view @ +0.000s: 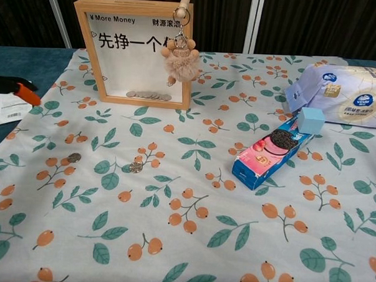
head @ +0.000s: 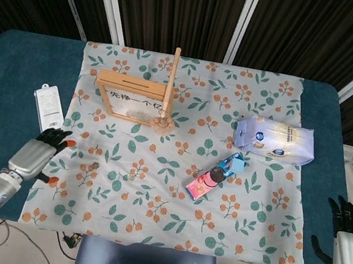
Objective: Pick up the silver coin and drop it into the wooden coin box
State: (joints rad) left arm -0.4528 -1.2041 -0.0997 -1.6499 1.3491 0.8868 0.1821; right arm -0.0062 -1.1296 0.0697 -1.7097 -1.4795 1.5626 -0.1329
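The wooden coin box (head: pixel 131 101) stands upright at the back left of the floral cloth, its glass front (view: pixel 132 57) showing several coins at the bottom. Two loose coins lie on the cloth in front of it: a silver coin (view: pixel 135 167) (head: pixel 130 177) and a darker one (view: pixel 74 156) (head: pixel 97 166). My left hand (head: pixel 41 153) hovers over the cloth's left edge, left of the coins, fingers apart and holding nothing. Only its orange-tipped fingertips (view: pixel 24 93) show in the chest view. My right hand (head: pixel 349 246) hangs off the table's front right corner, also holding nothing.
A wooden stick with a furry keychain (view: pixel 179 56) leans on the box's right side. A pink cookie pack with a blue cube (view: pixel 272 151) lies right of centre. A white and blue bag (head: pixel 275 139) sits at the right, and a white packet (head: pixel 47 108) on the blue table at the left.
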